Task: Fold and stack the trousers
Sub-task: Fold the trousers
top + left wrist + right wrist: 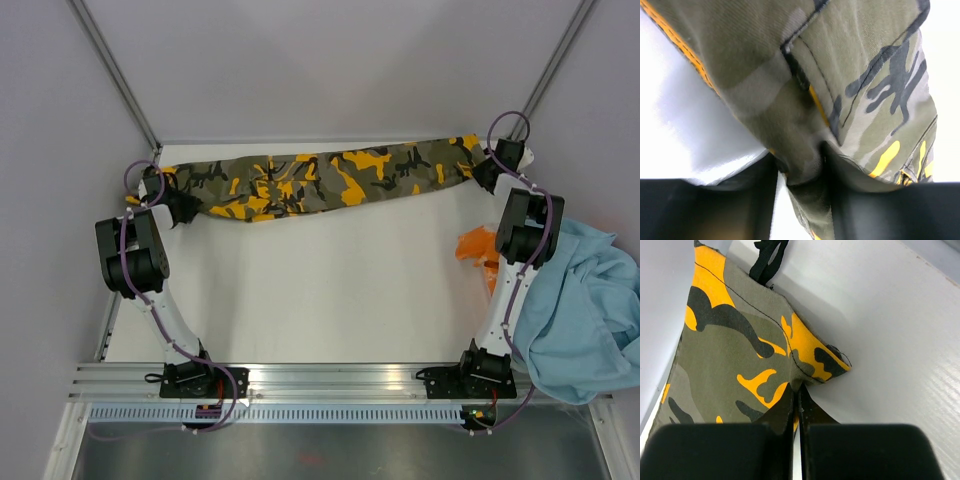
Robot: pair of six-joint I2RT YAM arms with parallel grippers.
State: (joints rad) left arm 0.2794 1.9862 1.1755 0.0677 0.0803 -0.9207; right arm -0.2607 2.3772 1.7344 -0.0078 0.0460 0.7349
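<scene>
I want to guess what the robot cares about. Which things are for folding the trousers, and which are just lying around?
For the job:
- camouflage trousers
- left end effector, pinching one end of them
- right end effector, pinching the other end

Just lying about:
- light-blue garment
- orange garment

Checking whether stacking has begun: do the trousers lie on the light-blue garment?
No, the trousers stretch along the far edge of the table, apart from the light-blue garment heaped at the right.
</scene>
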